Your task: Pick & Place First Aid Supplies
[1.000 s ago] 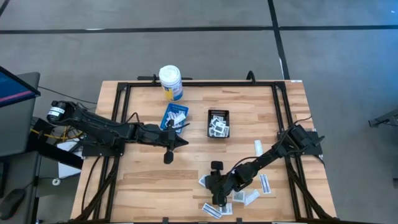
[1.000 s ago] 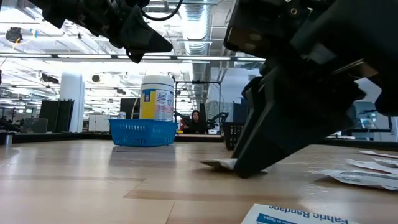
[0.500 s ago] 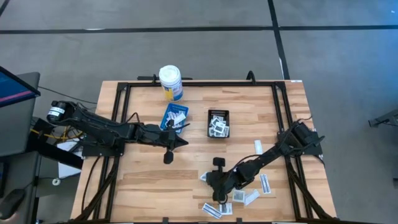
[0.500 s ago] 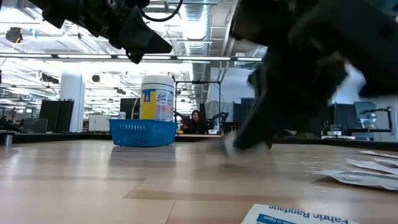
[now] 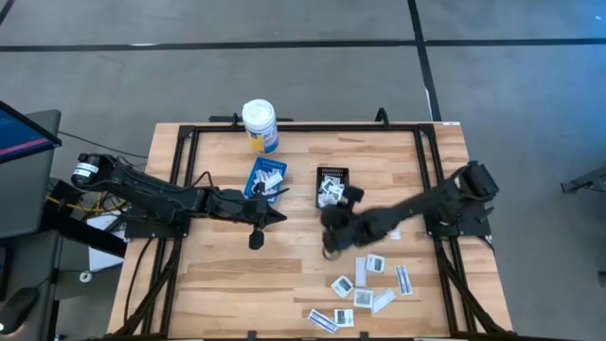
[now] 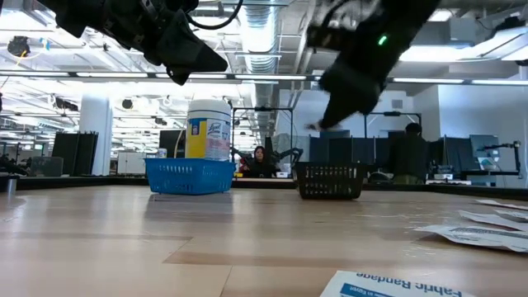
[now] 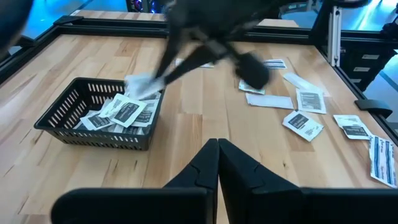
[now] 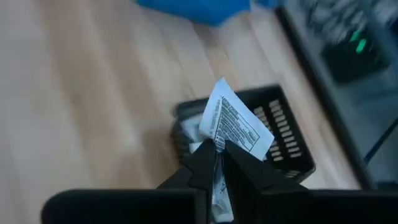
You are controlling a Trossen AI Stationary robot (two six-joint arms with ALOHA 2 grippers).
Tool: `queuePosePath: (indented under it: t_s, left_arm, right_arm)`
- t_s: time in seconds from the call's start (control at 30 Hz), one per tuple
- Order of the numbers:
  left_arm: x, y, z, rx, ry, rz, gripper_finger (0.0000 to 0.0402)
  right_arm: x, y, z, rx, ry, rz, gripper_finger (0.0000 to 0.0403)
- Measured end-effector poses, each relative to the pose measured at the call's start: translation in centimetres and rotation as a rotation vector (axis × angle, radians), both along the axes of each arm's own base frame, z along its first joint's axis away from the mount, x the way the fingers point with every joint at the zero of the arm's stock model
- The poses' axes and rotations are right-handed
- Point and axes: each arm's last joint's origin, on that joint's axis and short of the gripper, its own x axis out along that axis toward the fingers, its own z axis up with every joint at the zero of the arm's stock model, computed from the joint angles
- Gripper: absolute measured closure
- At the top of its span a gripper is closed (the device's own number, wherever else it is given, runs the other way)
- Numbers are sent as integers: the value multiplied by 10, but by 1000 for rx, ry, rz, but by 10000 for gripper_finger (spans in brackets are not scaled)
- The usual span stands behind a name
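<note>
Several white first aid packets (image 5: 364,296) lie flat on the near right of the table. More fill the black tray (image 5: 331,188) and the blue tray (image 5: 266,178). My right gripper (image 5: 331,210) hovers beside the black tray's near end, shut on one white packet (image 8: 233,124). In the left wrist view this packet (image 7: 140,86) shows as a white blur over the tray's (image 7: 99,118) rim. My left gripper (image 5: 272,216) waits shut above the table's middle, holding nothing. My right gripper pinches the packet's lower edge (image 8: 217,144) between its two fingers (image 8: 239,163). The rest of the packet stands out past the fingertips. The fingers slant down toward the black tray from the table's right. The packet is lifted clear of the table.
A white bottle with a yellow label (image 5: 259,126) stands at the far edge behind the blue tray. A black frame (image 5: 303,128) runs around the tabletop. Bare wood lies on the near left (image 5: 237,284).
My right gripper has risen from the packets at the table's near edge and swung toward the far edge, up to the black tray, tipping from steeply downward to a shallower slant. It has carried one packet off the table with it.
</note>
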Motion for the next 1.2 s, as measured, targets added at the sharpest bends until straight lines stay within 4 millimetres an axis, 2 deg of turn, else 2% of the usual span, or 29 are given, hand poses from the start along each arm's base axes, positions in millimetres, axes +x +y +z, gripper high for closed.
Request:
queuePosePath:
  t_s: [0.17, 0.27, 0.37, 0.5, 0.6, 0.77, 0.93, 1.03, 1.2]
  left_arm:
    - [0, 0, 0, 0, 0, 0, 390]
    - [0, 0, 0, 0, 0, 0, 390]
    - [0, 0, 0, 0, 3, 0, 390]
    - [0, 0, -1, -1, 9, 1, 390]
    - [0, 0, -1, -20, 17, 3, 390]
    - [-1, -3, -3, -24, 30, -8, 390]
    - [-2, -7, -3, -24, 32, -27, 390]
    - [-2, -8, -3, -24, 31, -29, 390]
    - [-2, -8, -3, -22, 28, -26, 390]
  right_arm:
    - [7, -36, -12, 121, 91, -74, 335]
    - [13, -38, -10, 267, 63, -37, 307]
    - [9, -32, 1, 359, 52, 6, 282]
    - [-2, -17, 20, 435, 11, -39, 260]
    - [-18, 2, 34, 499, -2, -58, 253]
    - [-51, 36, 40, 535, 73, -119, 258]
    - [-82, 61, 29, 511, 162, -234, 262]
    - [-96, 73, 16, 578, 165, -292, 261]
    - [-110, 93, -10, 698, 161, -261, 265]
